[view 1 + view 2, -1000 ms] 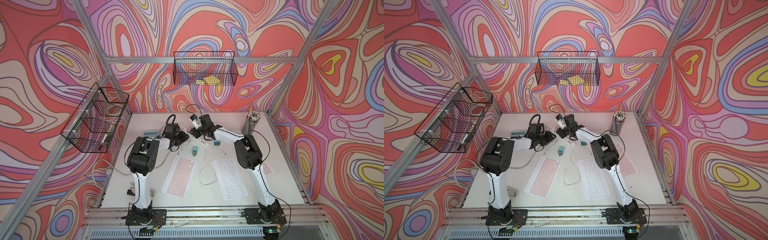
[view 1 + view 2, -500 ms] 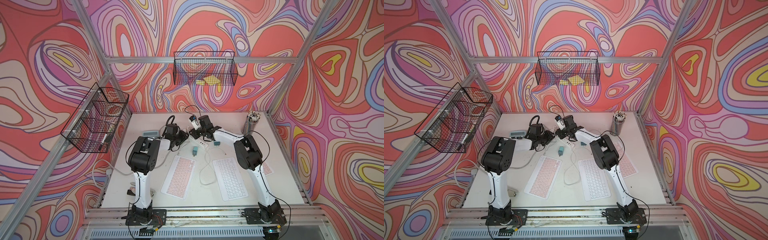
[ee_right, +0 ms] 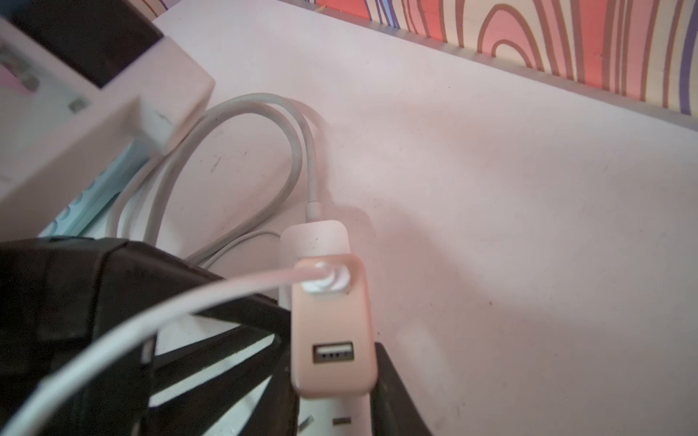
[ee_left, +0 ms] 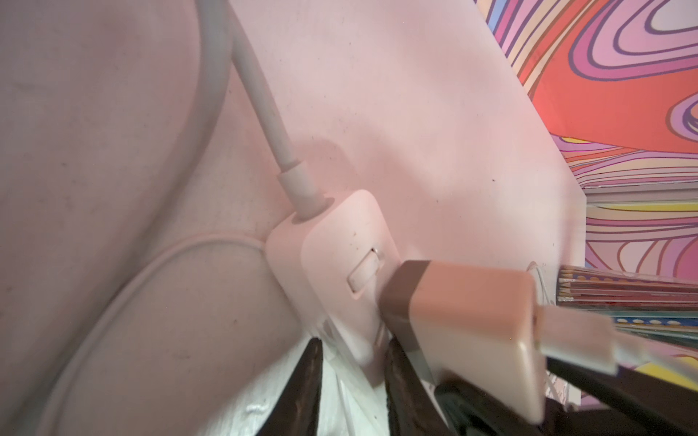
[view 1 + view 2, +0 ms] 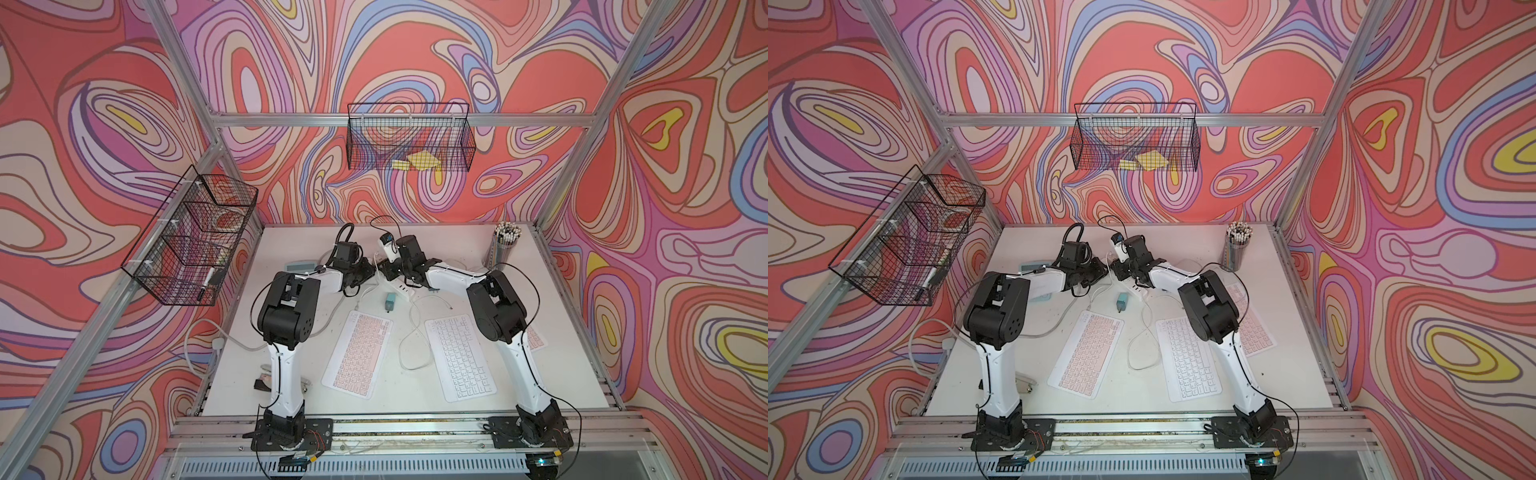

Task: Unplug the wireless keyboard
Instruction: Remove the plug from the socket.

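- Change noted: the left fingers (image 4: 308, 385) have drawn together over the last second. They now pinch the body of the power strip (image 4: 332, 256) near its switch end. In both top views the arms have otherwise barely shifted.
- The right fingers (image 3: 400, 400) flank the charger (image 3: 332, 332) plugged into that strip and appear pressed against its sides. One USB port carries the cable (image 5: 405, 353); the other is empty.
- Assessment: strip braced, charger gripped, pull-out not yet done.
- The cable loops between the pink-keyed keyboard (image 5: 356, 353) and the white keyboard (image 5: 459, 359), both flat near the front. Which one it feeds cannot be told.
- Surroundings: a scuffed white counter (image 5: 561, 374), with a pencil cup (image 5: 503, 245) at the back corner on the right arm's side. Two wire baskets (image 5: 409, 141) hang on swirl-patterned walls.
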